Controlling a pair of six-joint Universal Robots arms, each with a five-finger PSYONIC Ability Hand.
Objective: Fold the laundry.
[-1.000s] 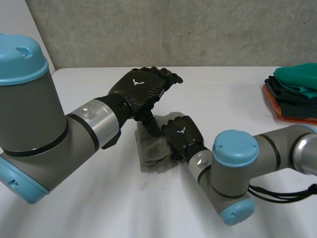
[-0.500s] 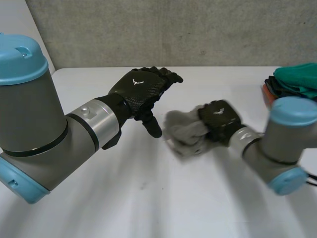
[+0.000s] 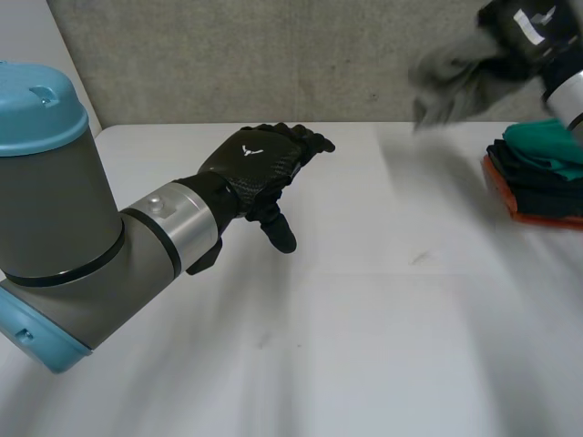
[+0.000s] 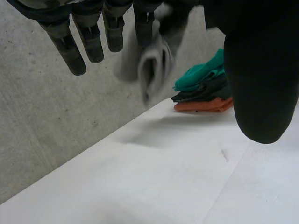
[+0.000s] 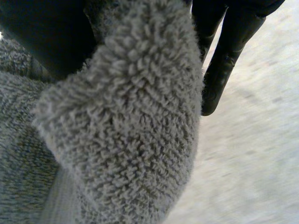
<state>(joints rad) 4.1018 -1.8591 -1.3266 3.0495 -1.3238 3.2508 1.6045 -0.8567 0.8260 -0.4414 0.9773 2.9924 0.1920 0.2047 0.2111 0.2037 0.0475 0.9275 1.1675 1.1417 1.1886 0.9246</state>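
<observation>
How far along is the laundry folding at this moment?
Done: a stack of folded clothes sits at the right edge of the table. In hand: the right hand holds a grey towel in the air near that stack, not yet folded. Left: spreading it out, folding it and setting it down, probably on the stack. The left hand hangs open over the table.

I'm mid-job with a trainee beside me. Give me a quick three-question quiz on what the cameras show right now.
1. True or false: the right hand holds the grey towel in the air, off the table.
2. The left hand is: A) gripping a cloth; B) open, holding nothing; C) curled into a fist.
3. Fill in: the top item of the folded stack at the robot's right is ___ in colour.
Key: 1 true; 2 B; 3 green.
</observation>
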